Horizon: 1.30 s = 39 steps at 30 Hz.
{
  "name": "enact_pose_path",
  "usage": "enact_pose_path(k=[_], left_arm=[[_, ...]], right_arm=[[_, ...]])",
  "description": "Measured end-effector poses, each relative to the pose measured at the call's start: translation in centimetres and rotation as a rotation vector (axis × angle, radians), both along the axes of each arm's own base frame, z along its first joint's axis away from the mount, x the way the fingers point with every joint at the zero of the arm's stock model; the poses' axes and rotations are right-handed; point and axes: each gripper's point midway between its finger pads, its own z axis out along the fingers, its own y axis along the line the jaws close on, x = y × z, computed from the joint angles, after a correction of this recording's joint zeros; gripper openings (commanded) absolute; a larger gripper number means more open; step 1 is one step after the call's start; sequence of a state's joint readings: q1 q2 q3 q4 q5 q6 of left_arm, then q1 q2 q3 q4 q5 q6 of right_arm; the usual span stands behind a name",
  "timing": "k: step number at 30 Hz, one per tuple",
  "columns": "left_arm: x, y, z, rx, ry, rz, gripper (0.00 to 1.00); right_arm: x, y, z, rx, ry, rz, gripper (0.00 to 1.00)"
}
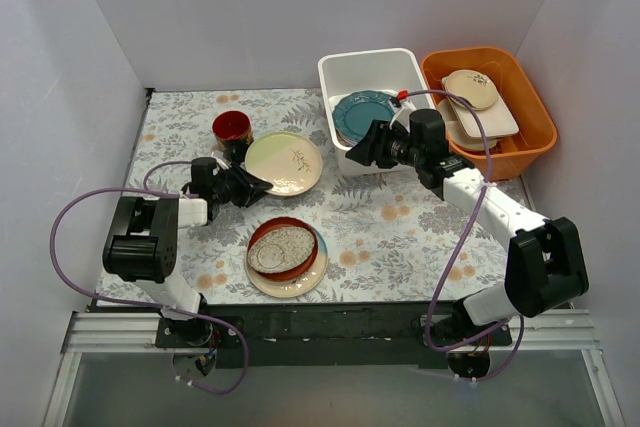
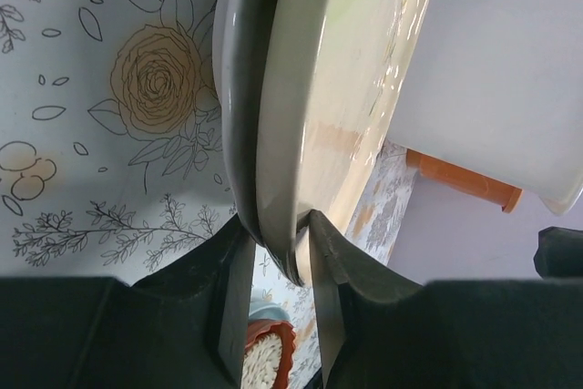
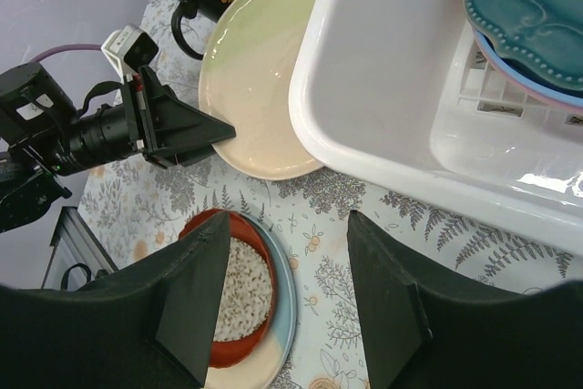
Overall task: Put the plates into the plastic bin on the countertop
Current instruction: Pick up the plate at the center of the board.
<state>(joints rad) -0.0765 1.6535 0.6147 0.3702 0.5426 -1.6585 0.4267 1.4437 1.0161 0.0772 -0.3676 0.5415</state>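
White walls were seen on three sides of the flower-patterned tabletop. At the far right of it the plastic bin was set, with an orange tub of beige and white dishes just beside it on the right. One teal plate was already lying tilted inside the bin.

Left of the bin, the pale cream plate was found next to a dark-red cup. Its near-left rim was pinched between the left jaws, one finger above the rim and one below. Whether the plate was lifted clear of the tabletop could not be told.

The right jaws were spread wide with nothing between them. They were held above the tabletop just in front of the bin's near wall and pointed towards the cream plate.

Nearer the arm bases, between the two arms, a red-brown plate carrying a speckled oval dish was stacked on a cream-and-blue plate, untouched by either arm.
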Motion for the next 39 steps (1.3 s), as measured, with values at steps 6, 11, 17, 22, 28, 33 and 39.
enact_pose_path(k=[6,11,17,22,28,33,39], left_arm=[[-0.9,-0.1,0.6,-0.009,-0.009,-0.005,0.00],[-1.9,-0.1,1.1,-0.016,-0.020,-0.012,0.00],[-2.6,-0.2,1.1,-0.027,-0.016,-0.015,0.00],[-3.2,-0.3,1.1,-0.047,-0.011,-0.016,0.00],[-3.7,-0.6,1.1,-0.077,-0.005,-0.022,0.00],[-3.9,-0.9,1.5,-0.106,-0.004,-0.027,0.00],[-4.4,-1.0,2.2,-0.125,-0.022,-0.036,0.00]], right_arm=[[-0.5,0.2,1.1,0.010,-0.027,0.009,0.61],[-1.8,0.8,0.7,0.006,-0.021,0.035,0.61],[-4.0,1.5,-2.5,-0.010,0.049,0.074,0.64],[-6.2,2.0,-5.3,0.036,0.120,0.111,0.75],[-7.7,2.8,-8.3,0.098,0.210,0.130,0.82],[-7.6,4.0,-9.5,0.173,0.267,0.135,0.83],[-7.4,5.2,-10.4,0.253,0.320,0.143,0.83]])
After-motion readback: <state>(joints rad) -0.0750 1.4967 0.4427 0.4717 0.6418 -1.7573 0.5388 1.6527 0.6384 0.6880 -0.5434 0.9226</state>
